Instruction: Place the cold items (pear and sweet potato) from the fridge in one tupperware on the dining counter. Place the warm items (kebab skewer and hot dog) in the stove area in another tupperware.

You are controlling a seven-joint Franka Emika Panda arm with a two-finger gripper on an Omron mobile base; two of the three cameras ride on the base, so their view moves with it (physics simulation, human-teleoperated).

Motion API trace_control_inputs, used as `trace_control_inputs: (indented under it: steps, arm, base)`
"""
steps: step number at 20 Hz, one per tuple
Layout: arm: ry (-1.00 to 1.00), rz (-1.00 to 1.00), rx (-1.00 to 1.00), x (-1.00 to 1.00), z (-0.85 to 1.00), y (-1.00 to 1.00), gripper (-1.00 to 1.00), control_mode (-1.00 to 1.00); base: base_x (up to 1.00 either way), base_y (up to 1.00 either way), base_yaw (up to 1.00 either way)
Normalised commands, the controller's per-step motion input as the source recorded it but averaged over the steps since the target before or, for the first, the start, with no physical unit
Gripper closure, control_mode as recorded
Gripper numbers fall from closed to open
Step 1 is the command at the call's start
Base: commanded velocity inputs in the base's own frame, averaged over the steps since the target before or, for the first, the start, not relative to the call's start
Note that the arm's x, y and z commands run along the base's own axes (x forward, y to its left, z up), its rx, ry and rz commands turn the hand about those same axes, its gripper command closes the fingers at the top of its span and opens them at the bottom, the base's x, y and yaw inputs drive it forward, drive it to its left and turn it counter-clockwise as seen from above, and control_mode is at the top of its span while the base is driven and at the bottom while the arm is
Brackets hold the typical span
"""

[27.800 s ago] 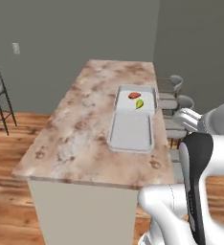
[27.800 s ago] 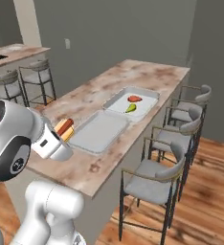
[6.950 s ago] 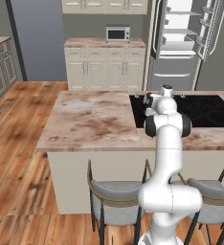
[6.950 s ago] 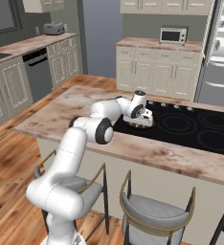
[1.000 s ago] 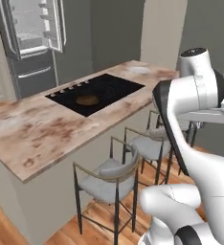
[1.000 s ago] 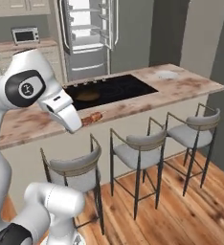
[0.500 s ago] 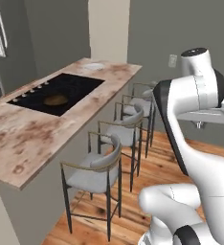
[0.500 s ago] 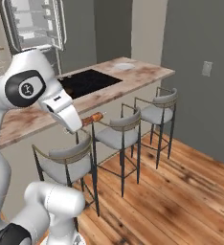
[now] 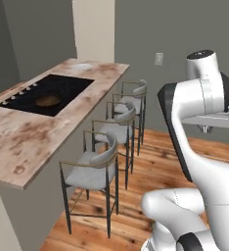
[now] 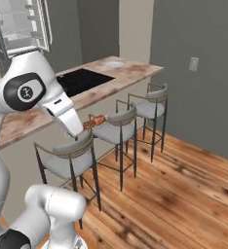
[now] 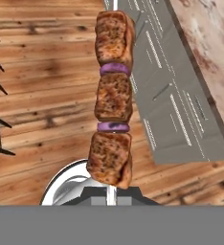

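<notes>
A white robot arm carries a kebab skewer (image 11: 112, 98) across a rendered kitchen, its end effector (image 11: 111, 195) clamped on the thin stick at the skewer's lower end. In the hand view the skewer rises straight up from the fingertips: three browned chunks of meat, separated by two purple slices, over wooden floor (image 11: 42, 72) and beside the grey side panel of the counter (image 11: 214, 62), whose marbled top fills the upper right corner. Part of the robot's own white body (image 11: 68, 184) sits beside and below the lowest chunk of meat.

From the right base view, the kebab skewer (image 10: 94, 121) pokes out past the arm's white forearm, held in the air above the nearest of three grey bar stools (image 10: 121, 127) lined along the counter (image 10: 130, 73). An open fridge (image 10: 19, 26) stands at the far left.

The left base view shows the marbled counter (image 9: 18, 142) with a black cooktop (image 9: 45, 93) set into it; a brownish item (image 9: 48, 101) lies on the cooktop, too small to identify. A small round pale dish (image 9: 83, 66) rests near the counter's far end. A wall outlet (image 9: 159, 59) is set in the grey wall behind the stools (image 9: 94, 169).
</notes>
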Motion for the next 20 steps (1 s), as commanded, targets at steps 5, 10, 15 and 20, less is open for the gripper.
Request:
trace_control_inputs:
  steps: [5,10,15,20]
  arm:
    - [0.00,0.00,0.00,0.00,0.00,0.00,1.00,1.00]
    - [0.00,0.00,0.00,0.00,0.00,0.00,1.00,1.00]
    - [0.00,0.00,0.00,0.00,0.00,0.00,1.00,1.00]
    - [0.00,0.00,0.00,0.00,0.00,0.00,1.00,1.00]
  base:
    - [-0.63,-0.09,-0.10]
    - [-0.95,-0.42,-0.15]
    - [-0.99,-0.56,-0.26]
    - [-0.96,-0.79,-0.31]
